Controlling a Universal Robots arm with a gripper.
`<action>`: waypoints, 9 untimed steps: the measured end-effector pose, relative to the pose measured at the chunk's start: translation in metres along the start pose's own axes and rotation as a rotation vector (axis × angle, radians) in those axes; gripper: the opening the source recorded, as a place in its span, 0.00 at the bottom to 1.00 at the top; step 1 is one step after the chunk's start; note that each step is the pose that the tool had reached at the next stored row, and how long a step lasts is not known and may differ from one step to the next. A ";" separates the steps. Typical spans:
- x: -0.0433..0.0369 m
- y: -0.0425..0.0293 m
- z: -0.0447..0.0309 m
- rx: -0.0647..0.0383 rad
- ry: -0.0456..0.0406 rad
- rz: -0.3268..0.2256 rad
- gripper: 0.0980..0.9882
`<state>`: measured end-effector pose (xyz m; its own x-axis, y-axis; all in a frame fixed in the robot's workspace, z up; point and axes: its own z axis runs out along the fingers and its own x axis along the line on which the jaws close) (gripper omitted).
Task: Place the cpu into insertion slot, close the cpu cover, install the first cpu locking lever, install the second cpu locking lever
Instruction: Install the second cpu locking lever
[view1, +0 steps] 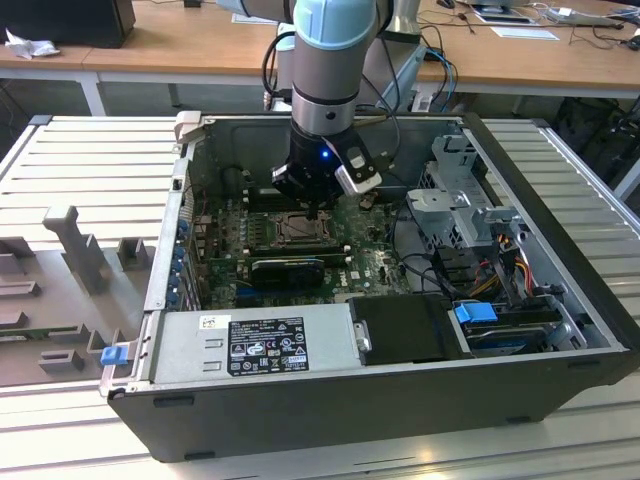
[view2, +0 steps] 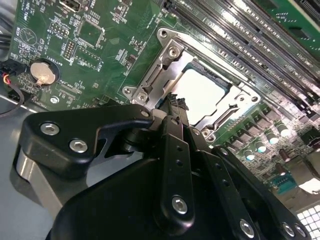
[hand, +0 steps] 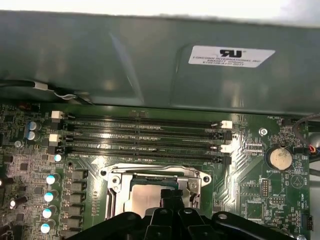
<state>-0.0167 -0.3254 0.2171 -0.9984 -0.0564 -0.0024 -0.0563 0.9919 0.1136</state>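
Motherboard (view2: 100, 45) green; cpu (view2: 200, 95) pale silvery-beige; cpu cover (view2: 165, 62) grey metal; end effector (view2: 175, 107) black; memory slots (hand: 145, 135) black; computer case (view1: 330, 410) dark grey.

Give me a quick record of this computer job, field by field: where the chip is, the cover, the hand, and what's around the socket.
chip: pale square lying in the socket
cover: grey metal frame down around the chip
hand: right at the socket's edge, over the green board
hand contents: nothing visible
nearby: long black memory slots beside the socket; round coin battery
case: open, lying on its side
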 end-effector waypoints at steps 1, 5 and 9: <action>0.0000 -0.0008 -0.0001 0.000 0.0000 0.000 0.01; 0.0002 -0.0028 -0.0003 0.000 0.0000 0.000 0.01; 0.0003 -0.0042 -0.0005 0.000 0.0000 0.000 0.01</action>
<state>-0.0168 -0.3296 0.2171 -0.9984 -0.0563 -0.0024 -0.0562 0.9919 0.1137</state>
